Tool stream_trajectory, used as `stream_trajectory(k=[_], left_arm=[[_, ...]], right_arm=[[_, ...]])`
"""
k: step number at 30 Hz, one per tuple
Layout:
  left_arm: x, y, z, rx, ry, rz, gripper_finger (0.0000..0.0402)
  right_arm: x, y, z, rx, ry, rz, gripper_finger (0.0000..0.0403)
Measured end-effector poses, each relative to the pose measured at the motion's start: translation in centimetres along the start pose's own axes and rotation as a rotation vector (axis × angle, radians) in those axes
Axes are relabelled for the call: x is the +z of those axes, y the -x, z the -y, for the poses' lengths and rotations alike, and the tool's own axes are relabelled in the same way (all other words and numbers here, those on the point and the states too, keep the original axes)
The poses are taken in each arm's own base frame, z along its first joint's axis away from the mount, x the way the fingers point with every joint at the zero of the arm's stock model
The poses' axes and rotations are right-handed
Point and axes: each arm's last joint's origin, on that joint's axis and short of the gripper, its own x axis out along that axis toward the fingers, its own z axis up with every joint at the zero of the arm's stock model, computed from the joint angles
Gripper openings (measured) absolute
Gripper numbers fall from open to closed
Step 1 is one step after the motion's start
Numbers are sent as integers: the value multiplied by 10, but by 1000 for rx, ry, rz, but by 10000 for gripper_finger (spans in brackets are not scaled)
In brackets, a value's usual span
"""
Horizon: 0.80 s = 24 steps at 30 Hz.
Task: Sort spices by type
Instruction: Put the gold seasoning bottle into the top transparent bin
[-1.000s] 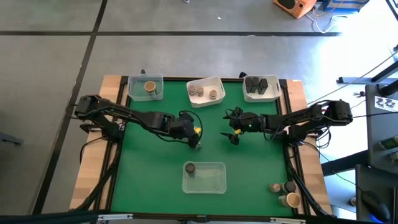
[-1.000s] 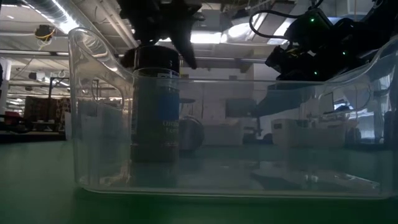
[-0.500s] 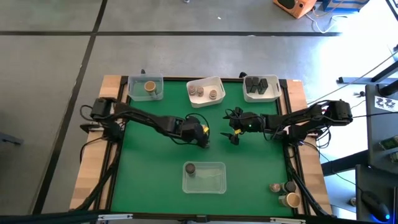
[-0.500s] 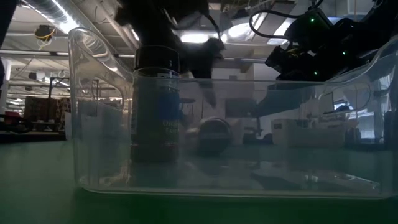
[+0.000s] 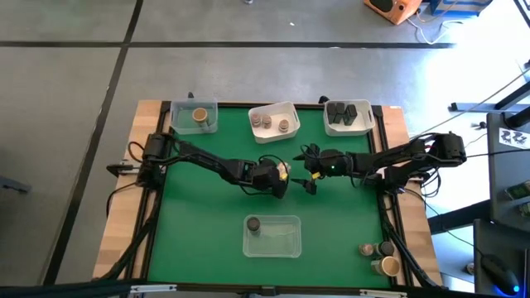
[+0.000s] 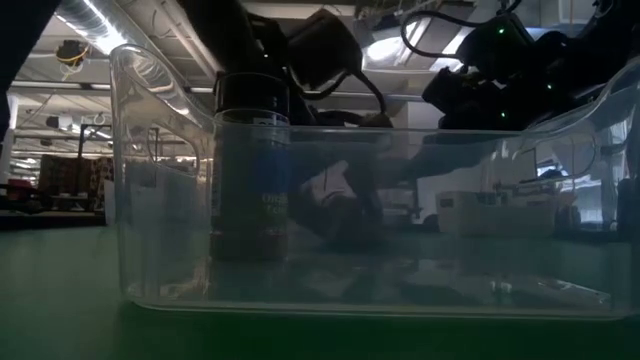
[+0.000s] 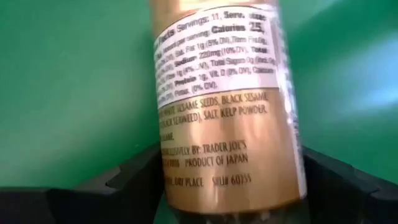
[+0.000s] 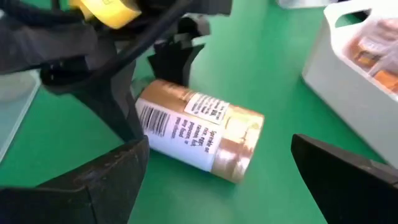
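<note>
A gold spice jar [image 8: 199,134] with a white label lies on its side on the green mat; it fills the left wrist view [image 7: 224,124] and shows dimly through the tray in the low view [image 6: 338,215]. My left gripper [image 5: 280,178] is low over it and open. Its fingers [image 8: 118,106] stand on either side of the jar's bottom end. My right gripper [image 5: 310,175] hangs open just to the right of the jar, pointing at its lid end. A dark-topped jar [image 5: 253,223] stands upright in the near clear tray [image 5: 286,240]. My left gripper comes at the lying jar slanting down from the table's left, one finger on each side of its bottom end [image 7: 230,186]. I cannot tell whether either finger touches the jar. The jar rests on the mat.
Three trays line the far edge: a clear one [image 5: 180,124] with a tan-topped jar, a white one [image 5: 291,112] with three jars, and one [image 5: 348,128] with dark jars. Three more jars [image 5: 377,258] stand at the near right corner. The two grippers are close together.
My left gripper has moved toward the table's right edge and down, from left of centre to the lying jar, which now sits between its open fingers. The jar has shifted toward the table's right edge.
</note>
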Motion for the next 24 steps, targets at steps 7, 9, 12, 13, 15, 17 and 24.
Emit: stream_trajectory(k=[7, 9, 12, 13, 15, 17, 24], left_arm=[[-5, -11, -4, 16, -141, -14, 285], [-5, -11, -4, 12, -177, -13, 266], [-4, -8, -2, -2, -238, -16, 264], [-4, -5, 0, -11, -255, -13, 264], [-6, 2, 5, -21, -295, -2, 264], [-10, 11, 8, -1, -346, 23, 264], [-23, 50, 26, 14, -476, 86, 264]], right_arm=[[-8, -6, 0, 0, 3, -43, 392], [-7, -6, 0, 0, 10, -37, 392], [-6, -5, 0, 0, 13, -34, 392], [-6, -4, 0, 0, 14, -30, 392], [-5, -1, 0, 0, 16, -42, 392], [-2, 5, 0, 0, 17, -51, 392], [10, 31, 1, 14, 17, -30, 392]])
